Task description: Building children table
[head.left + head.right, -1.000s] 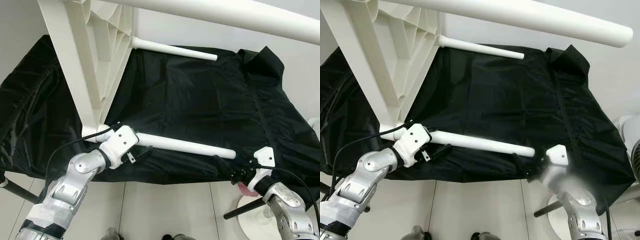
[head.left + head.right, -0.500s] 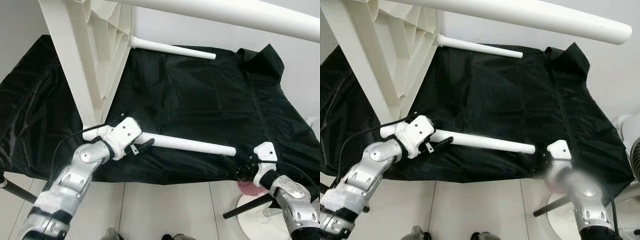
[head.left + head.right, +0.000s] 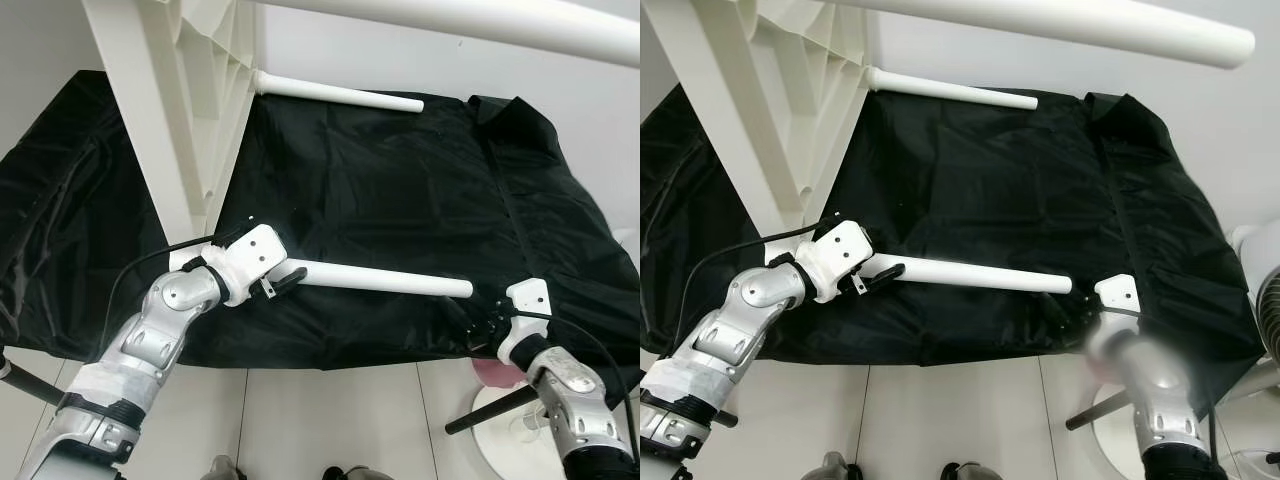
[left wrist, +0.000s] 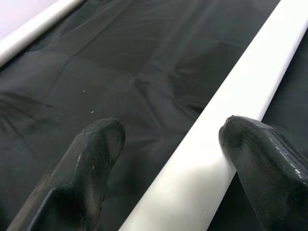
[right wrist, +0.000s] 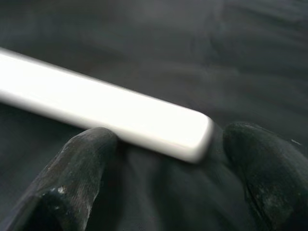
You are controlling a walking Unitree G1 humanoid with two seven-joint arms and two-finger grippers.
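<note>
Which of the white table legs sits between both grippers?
The near leg over the black cloth's front edge: left gripper at its base, right gripper at its tip.

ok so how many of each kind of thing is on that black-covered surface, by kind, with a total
white table legs: 3, near, far, top
white ribbed tabletop: 1
black cover sheet: 1
grippers at the near leg: 2, left gripper, right gripper
total: 7

Black sheet (image 3: 400, 190) covers a low surface against a pale grey wall (image 3: 330, 45), white floor tiles (image 3: 330, 420) below, white round stand base (image 3: 505, 440) at right.
</note>
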